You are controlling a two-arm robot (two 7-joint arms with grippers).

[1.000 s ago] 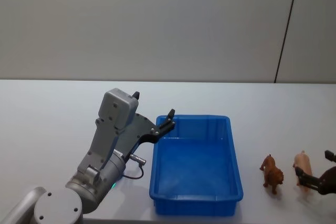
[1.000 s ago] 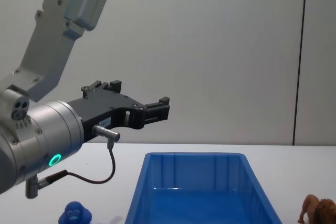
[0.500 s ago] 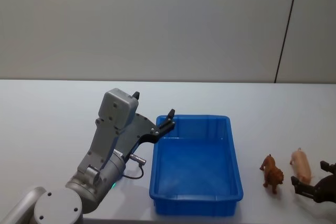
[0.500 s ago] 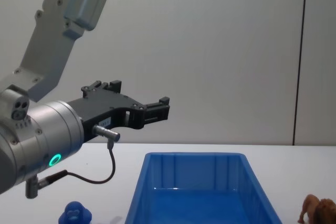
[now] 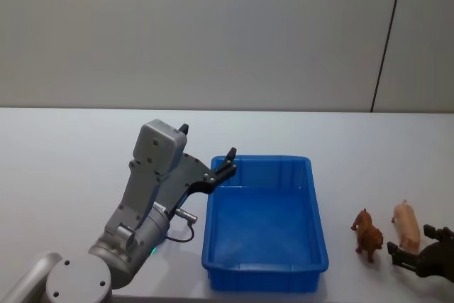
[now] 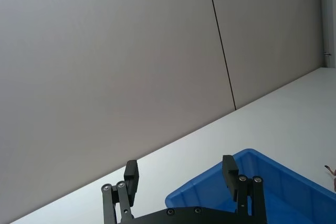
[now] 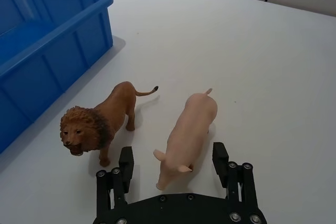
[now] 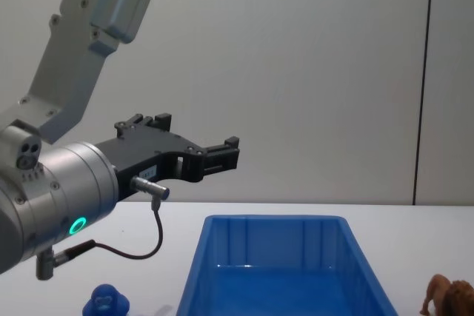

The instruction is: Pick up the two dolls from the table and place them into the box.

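Lower right in the head view, the right gripper (image 5: 413, 245) is spread wide at the head of the pig (image 5: 407, 222); a lion (image 5: 368, 234) stands between pig and box (image 5: 270, 160); left gripper (image 6: 180, 167), spread, over the box's upper left corner

Nothing legible; no text, label, brand, number or sign can be read on any surface in view.

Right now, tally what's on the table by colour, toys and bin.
Pink: 1, the pig, by the open right gripper.
Brown: 1, the lion.
Blue: 2, the round figure and the bin; the open left gripper hangs over the bin's far left corner.
Total: 4.
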